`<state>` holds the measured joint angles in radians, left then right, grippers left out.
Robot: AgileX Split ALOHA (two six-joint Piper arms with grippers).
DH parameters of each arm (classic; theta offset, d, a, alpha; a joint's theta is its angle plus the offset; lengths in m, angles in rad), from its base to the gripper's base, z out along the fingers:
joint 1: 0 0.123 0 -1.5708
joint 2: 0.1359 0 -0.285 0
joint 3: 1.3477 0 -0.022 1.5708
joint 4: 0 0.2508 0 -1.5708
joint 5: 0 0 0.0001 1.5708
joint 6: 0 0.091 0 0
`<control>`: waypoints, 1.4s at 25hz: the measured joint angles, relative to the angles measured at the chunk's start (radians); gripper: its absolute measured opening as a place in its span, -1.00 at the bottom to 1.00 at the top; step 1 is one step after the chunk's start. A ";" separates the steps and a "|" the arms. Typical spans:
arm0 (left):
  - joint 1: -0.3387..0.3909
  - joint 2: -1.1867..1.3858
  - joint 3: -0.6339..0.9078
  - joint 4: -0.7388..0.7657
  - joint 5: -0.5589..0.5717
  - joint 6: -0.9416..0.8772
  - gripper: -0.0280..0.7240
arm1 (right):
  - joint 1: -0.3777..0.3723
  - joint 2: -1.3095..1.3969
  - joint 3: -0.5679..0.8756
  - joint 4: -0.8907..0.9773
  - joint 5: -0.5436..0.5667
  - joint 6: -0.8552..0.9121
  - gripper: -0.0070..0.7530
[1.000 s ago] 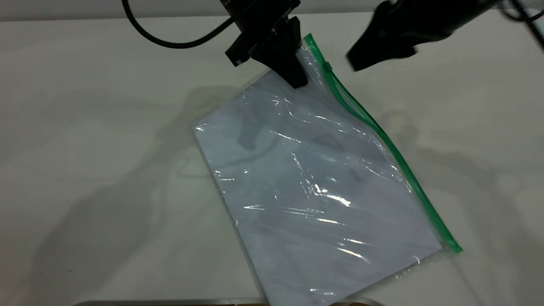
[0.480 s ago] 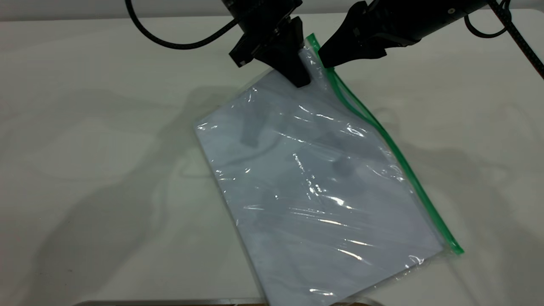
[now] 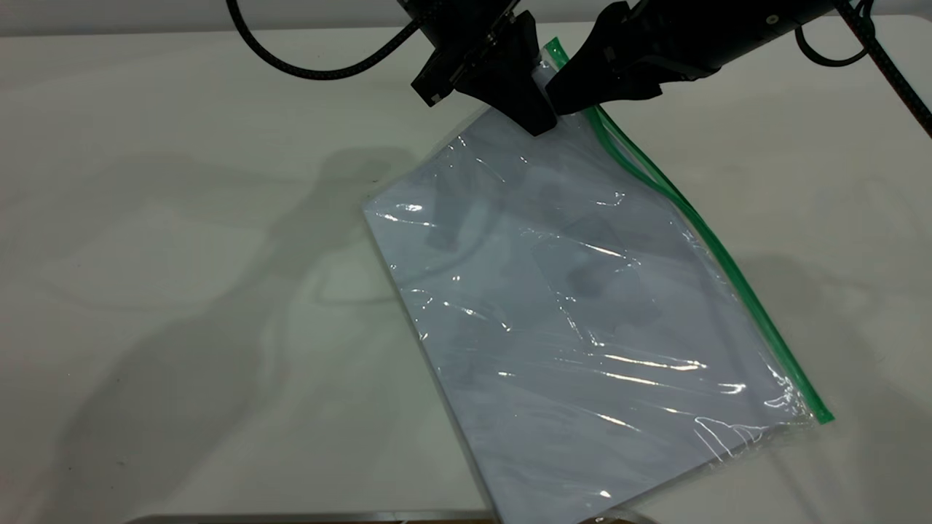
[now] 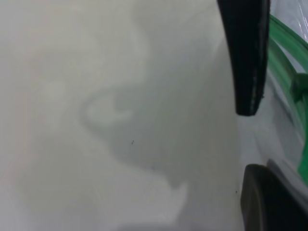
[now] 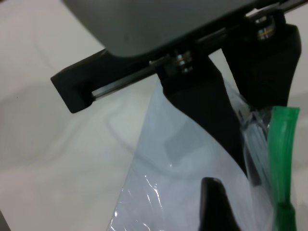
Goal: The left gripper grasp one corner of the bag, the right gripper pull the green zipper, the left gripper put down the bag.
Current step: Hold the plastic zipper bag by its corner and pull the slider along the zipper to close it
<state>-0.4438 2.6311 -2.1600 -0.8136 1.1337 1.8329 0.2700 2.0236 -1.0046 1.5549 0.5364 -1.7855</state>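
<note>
Clear bag [image 3: 582, 313] (green zipper [image 3: 728, 269])

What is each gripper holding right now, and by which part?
The left gripper pinches the bag at its top corner beside the green zipper. The right gripper reaches the zipper; not gripping it yet.

Work surface: flat off-white table [image 3: 182, 218], matte, fills nearly whole exterior view. Soft grey shadows spread across left and centre areas. Lighter strip runs along far edge. Thin dark band visible along near edge. Lighting diffuse, from above.
</note>
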 joint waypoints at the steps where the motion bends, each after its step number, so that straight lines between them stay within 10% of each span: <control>1: 0.000 0.000 0.000 0.000 0.000 0.000 -0.78 | 0.000 0.000 0.000 0.000 0.000 0.000 0.21; 11: 0.000 0.000 0.000 -0.009 -0.001 0.000 -0.78 | 0.000 0.003 0.000 0.001 -0.012 -0.002 -0.58; 35: 0.009 0.004 0.000 -0.040 -0.006 -0.045 -0.78 | 0.001 0.003 -0.007 -0.109 -0.104 0.092 -0.89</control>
<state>-0.4352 2.6349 -2.1600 -0.8536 1.1278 1.7881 0.2711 2.0263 -1.0114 1.4461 0.4323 -1.6935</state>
